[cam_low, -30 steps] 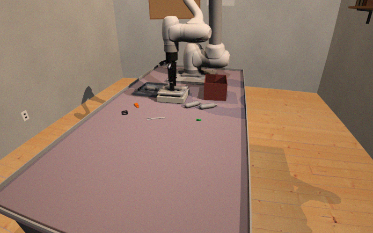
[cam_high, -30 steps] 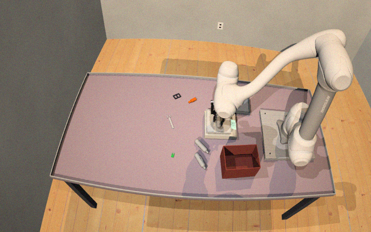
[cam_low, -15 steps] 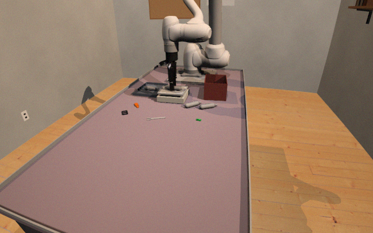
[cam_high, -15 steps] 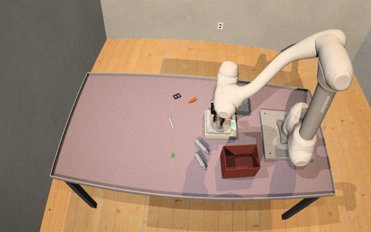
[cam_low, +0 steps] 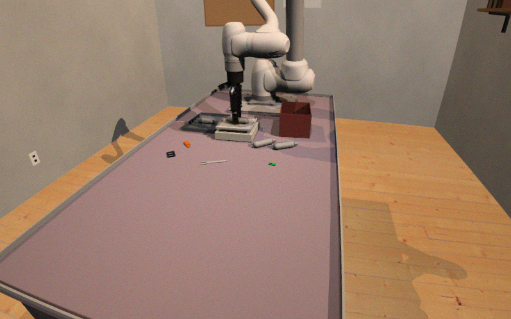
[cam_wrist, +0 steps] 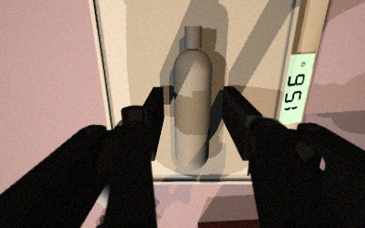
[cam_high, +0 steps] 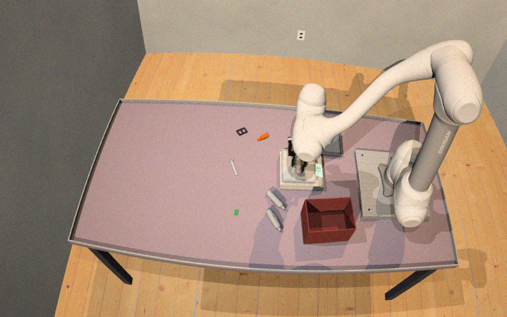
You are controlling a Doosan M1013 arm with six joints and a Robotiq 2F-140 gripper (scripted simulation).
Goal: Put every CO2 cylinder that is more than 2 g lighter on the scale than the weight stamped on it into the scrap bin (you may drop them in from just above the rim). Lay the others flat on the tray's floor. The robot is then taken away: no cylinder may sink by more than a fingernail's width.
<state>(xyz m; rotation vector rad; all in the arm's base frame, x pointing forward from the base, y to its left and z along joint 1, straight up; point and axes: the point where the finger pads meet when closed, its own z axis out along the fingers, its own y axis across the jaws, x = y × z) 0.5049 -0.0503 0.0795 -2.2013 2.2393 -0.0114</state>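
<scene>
A grey CO2 cylinder (cam_wrist: 192, 69) (cam_high: 300, 173) lies flat on the beige scale, neck pointing away from me in the wrist view. The scale's display (cam_wrist: 297, 89) reads 156. My gripper (cam_wrist: 193, 102) is open and straddles the cylinder's lower body, with a small gap on each side. It also shows low over the scale in the exterior view (cam_low: 235, 116). Two more cylinders (cam_high: 275, 199) (cam_high: 274, 219) lie on the table beside the dark red scrap bin (cam_high: 327, 219). The grey tray (cam_low: 203, 123) behind the scale holds one cylinder (cam_low: 208, 119).
A small orange part (cam_high: 263, 136), a black part (cam_high: 241, 131), a thin metal tool (cam_high: 232, 165) and a green part (cam_high: 236, 212) lie left of the scale. The arm's base plate (cam_high: 377, 183) stands right of the bin. A raised rim runs round the table.
</scene>
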